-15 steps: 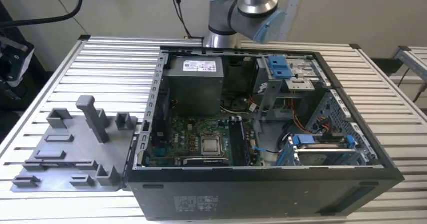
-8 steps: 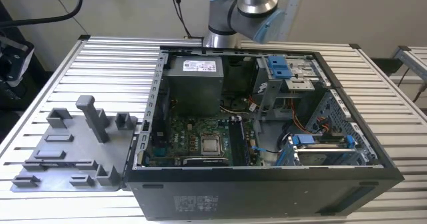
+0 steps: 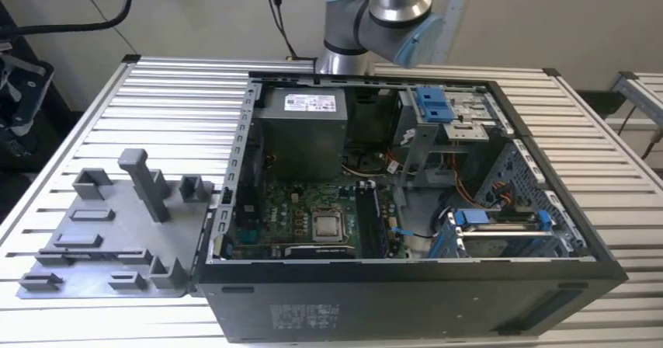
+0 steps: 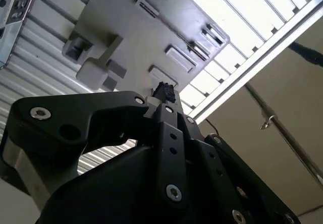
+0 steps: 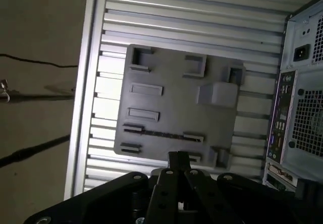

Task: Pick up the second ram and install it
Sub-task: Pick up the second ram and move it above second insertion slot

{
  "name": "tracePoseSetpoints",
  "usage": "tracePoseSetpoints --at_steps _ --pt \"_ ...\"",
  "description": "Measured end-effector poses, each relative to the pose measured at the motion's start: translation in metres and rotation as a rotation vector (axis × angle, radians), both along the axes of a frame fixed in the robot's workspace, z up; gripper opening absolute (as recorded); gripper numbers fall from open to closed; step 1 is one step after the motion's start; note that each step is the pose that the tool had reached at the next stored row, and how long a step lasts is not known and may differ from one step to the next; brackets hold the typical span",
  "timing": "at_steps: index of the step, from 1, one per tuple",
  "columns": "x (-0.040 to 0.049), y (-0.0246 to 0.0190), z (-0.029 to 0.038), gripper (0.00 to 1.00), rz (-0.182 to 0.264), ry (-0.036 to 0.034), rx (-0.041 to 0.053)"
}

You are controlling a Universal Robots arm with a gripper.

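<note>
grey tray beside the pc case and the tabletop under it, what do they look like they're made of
The grey tray looks like plastic, perhaps moulded or printed: an even matte grey, with its blocks and slots seemingly one piece with the base. The tabletop looks like bare aluminium: bright silvery ribbed slats with a soft sheen.

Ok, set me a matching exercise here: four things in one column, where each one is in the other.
Things:
1 grey tray
2 tool
3 blue clips
4 processor socket

Places:
A on drive cages inside the case, exterior view's right
B facing the tray, apart from it
C on the motherboard
D on the table beside the case, exterior view's left

Pairs: 1-D, 2-B, 3-A, 4-C
</note>
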State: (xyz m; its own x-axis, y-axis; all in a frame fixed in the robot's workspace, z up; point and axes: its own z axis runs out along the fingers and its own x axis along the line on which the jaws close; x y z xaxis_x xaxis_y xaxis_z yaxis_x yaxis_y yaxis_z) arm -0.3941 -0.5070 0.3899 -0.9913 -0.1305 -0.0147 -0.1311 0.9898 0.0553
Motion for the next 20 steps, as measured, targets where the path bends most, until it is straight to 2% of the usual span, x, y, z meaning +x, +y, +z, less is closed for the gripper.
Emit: tracePoseSetpoints --at_steps 7,17,20 --pt "0.0000 0.0000 0.0001 0.11 0.096 0.0001 -0.0151" --pt "0.0000 0.0000 0.0000 0.11 0.191 0.0009 -0.0473" --pt "0.0000 0.0000 0.0000 0.11 0.224 0.0007 -0.0538"
